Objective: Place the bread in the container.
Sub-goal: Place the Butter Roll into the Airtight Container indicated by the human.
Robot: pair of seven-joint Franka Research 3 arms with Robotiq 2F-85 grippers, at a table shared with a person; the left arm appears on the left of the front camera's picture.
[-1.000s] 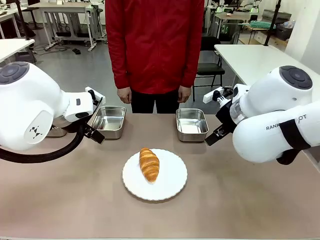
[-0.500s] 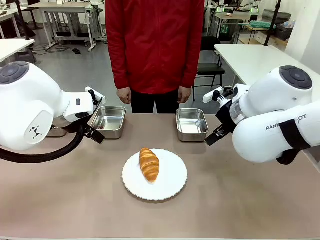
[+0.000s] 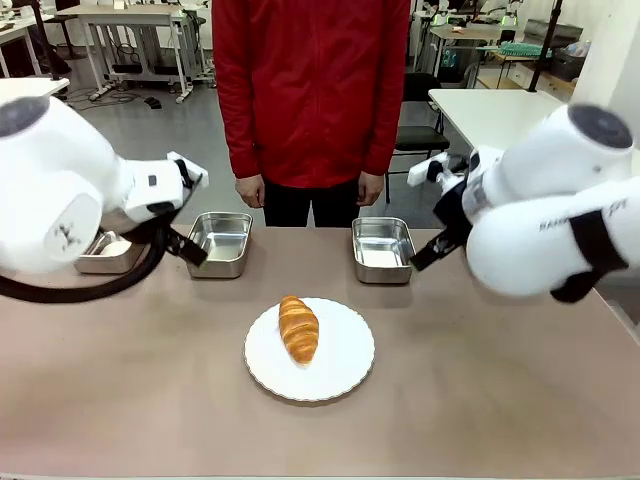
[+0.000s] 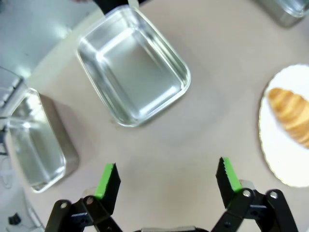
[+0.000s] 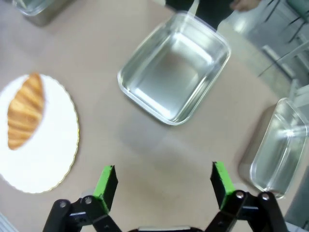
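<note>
The bread [image 3: 298,328], a golden-brown croissant, lies on the left half of a round white plate [image 3: 345,352] in the middle of the table. Two steel containers stand behind it, one at the back left [image 3: 220,242] and one at the back right [image 3: 383,248]. My left gripper [image 4: 166,176] hangs open above the table near the left container [image 4: 133,65], with the bread [image 4: 289,113] off to its side. My right gripper [image 5: 164,179] is open too, above the table beside the right container [image 5: 176,72], and the bread [image 5: 26,111] is on its plate [image 5: 43,154].
A person in a red jacket stands at the far edge with both hands [image 3: 248,190] hanging down. Another steel pan [image 3: 108,255] sits at the far left, and one more [image 5: 277,150] lies beyond the right container. The table's front half is bare around the plate.
Both arms have lifted and drawn outward a little, uncovering the far-left pan. The bread, plate and pans have not moved.
</note>
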